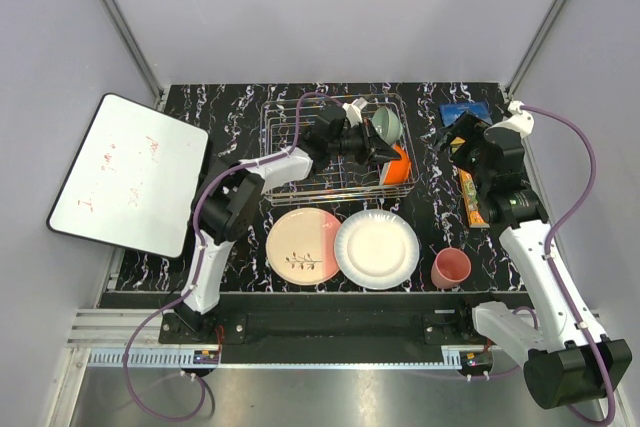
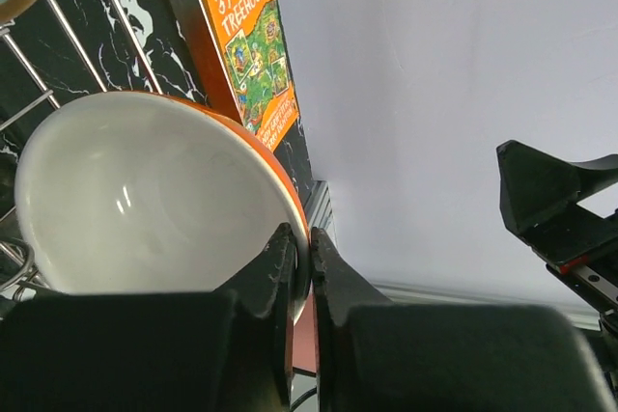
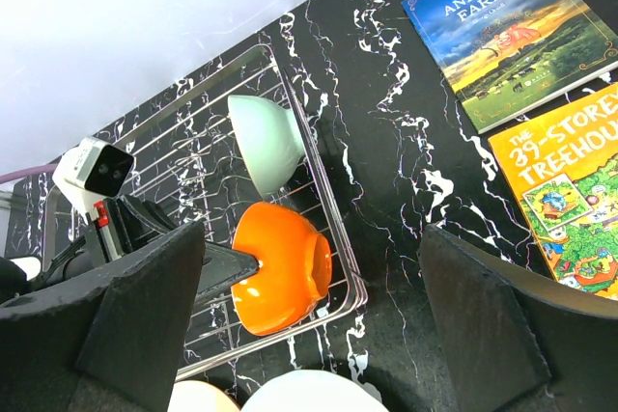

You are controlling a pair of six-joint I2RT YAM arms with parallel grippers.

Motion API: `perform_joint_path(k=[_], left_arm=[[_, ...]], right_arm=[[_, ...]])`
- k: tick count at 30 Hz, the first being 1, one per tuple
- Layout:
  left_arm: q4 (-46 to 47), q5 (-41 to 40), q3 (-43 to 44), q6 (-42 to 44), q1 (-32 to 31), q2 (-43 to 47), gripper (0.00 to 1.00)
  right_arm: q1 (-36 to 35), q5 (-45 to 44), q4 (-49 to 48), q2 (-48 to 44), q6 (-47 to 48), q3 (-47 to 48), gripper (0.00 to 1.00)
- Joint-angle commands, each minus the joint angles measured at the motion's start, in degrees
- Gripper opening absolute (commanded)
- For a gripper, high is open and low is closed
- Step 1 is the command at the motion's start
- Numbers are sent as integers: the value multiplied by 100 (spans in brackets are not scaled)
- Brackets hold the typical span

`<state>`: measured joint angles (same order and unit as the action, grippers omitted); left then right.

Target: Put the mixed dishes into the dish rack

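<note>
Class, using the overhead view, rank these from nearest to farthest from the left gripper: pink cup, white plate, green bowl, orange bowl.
1. orange bowl, in the rack, rim pinched by the left gripper.
2. green bowl, just behind it in the rack.
3. white plate, on the table before the rack.
4. pink cup, near right corner.

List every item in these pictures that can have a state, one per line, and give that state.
Orange bowl: on its side in the dish rack, rim pinched by the left gripper.
Mint-green bowl: on its side in the rack, free.
White plate: flat on the table, not loaded.
Pink-and-cream plate: flat, not loaded.
Pink cup: upright, not loaded.
Left gripper: shut on the orange bowl.
Right gripper: open, empty.
</note>
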<state>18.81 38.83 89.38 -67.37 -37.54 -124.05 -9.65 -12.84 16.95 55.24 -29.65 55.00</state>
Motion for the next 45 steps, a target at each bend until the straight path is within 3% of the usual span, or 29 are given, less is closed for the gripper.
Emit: perform_joint_path(k=[1,2,4,6,7,10,12,15,21,24,28,30,36,45], left_arm=[[18,37,0,216,45,363,16],[-156,46,26,259,54,373,26],[-316,63,18,365,62,416,30],[-430,46,-17,435,54,460,41],[-474,72,-44,505,62,487,52],[-518,160,-62,620,63,548,54],[-588,230,-18,699,80,592,64],[-676,379,44,892,132,697,66],[-1263,775,193,1506,317,1101,80],[-2375,933,307,2577,440,1453,84],[-4171,733,396,4955,484,2006,94],[-4847,556,256,5687,528,2367,99],[-5992,3,-289,7201,546,3193,99],[-6469,-631,-729,7959,599,3871,99]], right_arm=[[-19,-87,-166,-14,-32,28,100],[-19,-78,-148,21,-50,37,100],[-19,-61,-87,39,-76,89,100],[-19,-61,-34,74,-94,124,100],[-28,-69,1,83,-120,133,100],[-19,-70,106,92,-173,142,100],[-28,18,255,101,-225,160,100],[-19,299,562,118,-392,90,100],[-19,1827,880,-13,-919,-700,100],[-28,2259,1073,-285,-1087,-1140,100],[-19,2523,1319,-497,-1175,-1466,100],[-37,2628,1399,-445,-1166,-1589,100],[-28,2717,1258,-68,-1052,-1958,100],[-28,2804,652,600,-868,-2442,100]])
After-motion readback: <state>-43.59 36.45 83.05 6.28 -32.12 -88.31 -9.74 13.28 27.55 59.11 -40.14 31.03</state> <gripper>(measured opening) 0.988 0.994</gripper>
